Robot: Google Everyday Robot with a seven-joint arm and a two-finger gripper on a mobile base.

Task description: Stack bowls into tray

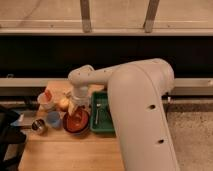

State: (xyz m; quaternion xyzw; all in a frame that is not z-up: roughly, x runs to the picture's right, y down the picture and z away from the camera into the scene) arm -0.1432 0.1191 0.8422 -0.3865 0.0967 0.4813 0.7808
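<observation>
Toward the near-middle of the tabletop (65,155): red-orange bowl (76,121), upright, just beside the left rim of the green tray (103,129), not yet in it. A dark rim shows round its near side; whether a second bowl sits beneath, cannot tell. Judged light, stiff plastic, smooth and likely slippery, so pinch the thin rim wall, not the round body. Behind it, the gripper (73,107) hangs at the bowl's far rim; open or closed, cannot tell. The tray lies along the right edge.

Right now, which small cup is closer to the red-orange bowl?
The blue cup, just left of the red-orange bowl; the white cup stands farther back. The gripper is above the bowl's far rim.
</observation>
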